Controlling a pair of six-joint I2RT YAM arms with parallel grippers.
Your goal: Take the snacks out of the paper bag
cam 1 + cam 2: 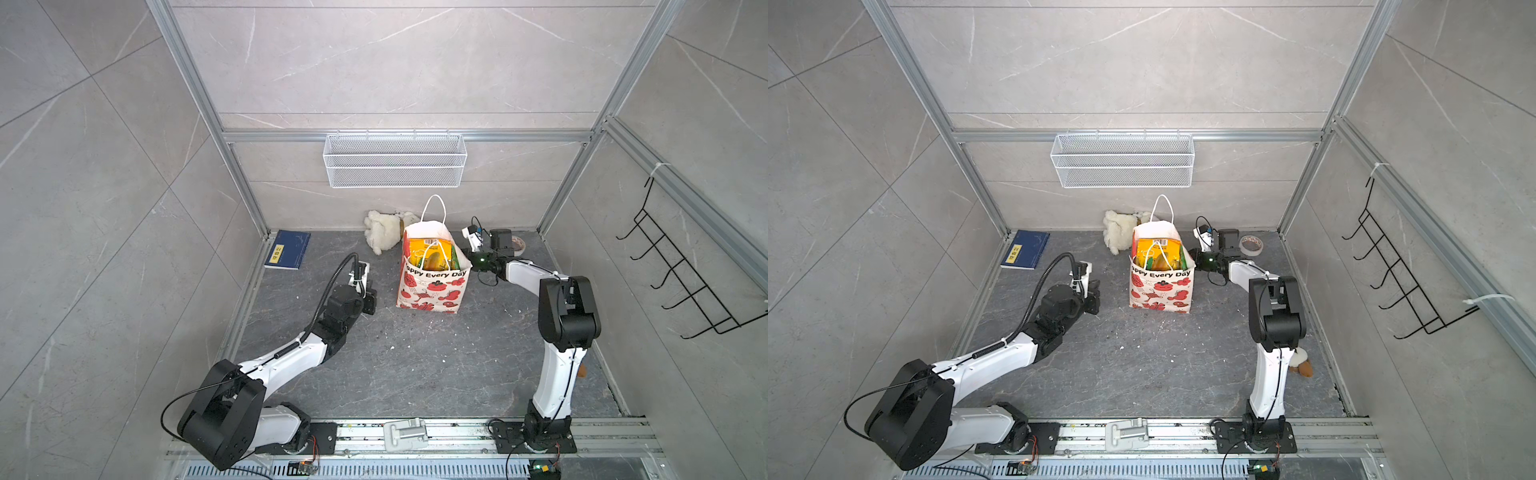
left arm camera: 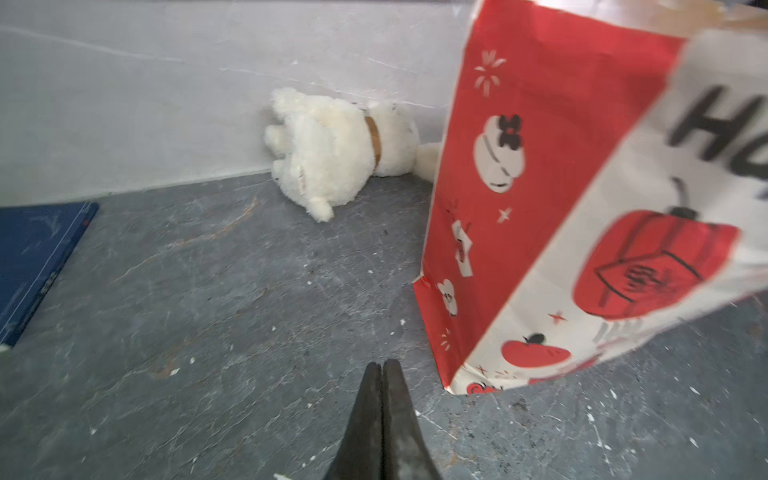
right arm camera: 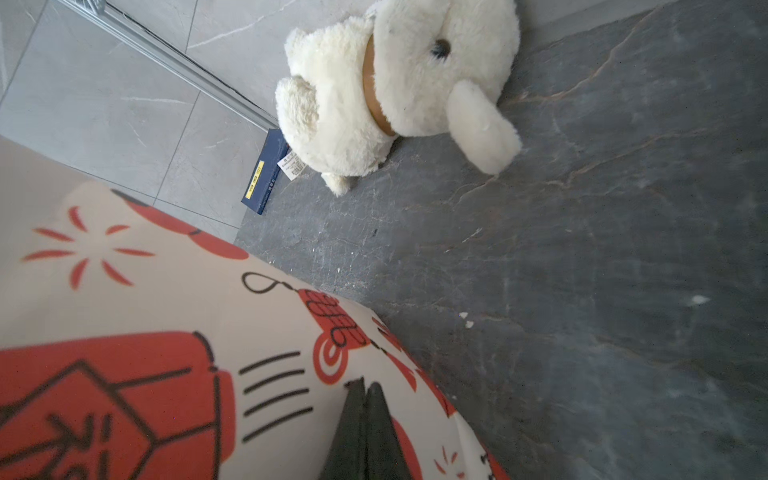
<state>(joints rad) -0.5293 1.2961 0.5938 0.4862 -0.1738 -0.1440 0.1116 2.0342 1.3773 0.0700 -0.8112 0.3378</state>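
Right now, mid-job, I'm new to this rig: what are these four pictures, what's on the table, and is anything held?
Two robot arms work a table: left arm, right arm. Two pictures look down from overhead; two come from cameras on the arms' wrists. The bag stands upright, snacks inside. Behind it lies a plush toy; a book lies far left, a tape roll far right. Both arms' jaws are shut and empty: the left's left of the bag, the right's close on its right.
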